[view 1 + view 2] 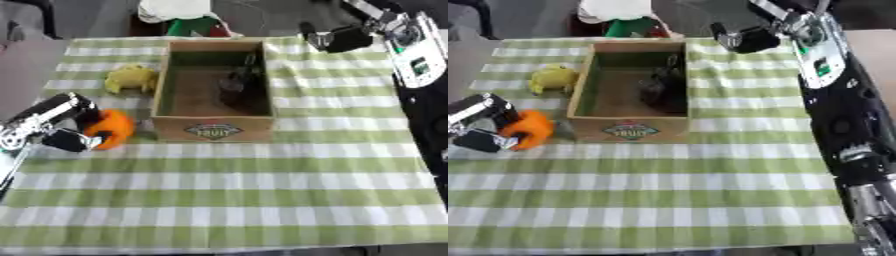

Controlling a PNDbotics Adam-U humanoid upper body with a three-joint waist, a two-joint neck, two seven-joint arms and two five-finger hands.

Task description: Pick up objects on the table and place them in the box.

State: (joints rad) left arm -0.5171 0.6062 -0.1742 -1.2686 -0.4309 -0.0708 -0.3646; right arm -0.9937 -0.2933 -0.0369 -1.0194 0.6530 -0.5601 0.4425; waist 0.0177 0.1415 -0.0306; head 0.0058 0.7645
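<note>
A cardboard fruit box (pixel 214 129) stands open on the green checked cloth, and a dark object (pixel 236 82) lies inside it toward the right wall. An orange round thing (pixel 115 126) sits just left of the box, with my left hand (pixel 68 134) curled round it from the left. A yellow object (pixel 131 78) lies on the cloth beside the box's upper left side. My right hand (pixel 337 39) hovers past the box's far right corner with its fingers open and nothing in them.
My right arm (pixel 833 95) runs down the right edge of the table. Beyond the far edge lies a white, green and red bundle (pixel 188 17). The near half of the cloth (pixel 227 200) is bare checks.
</note>
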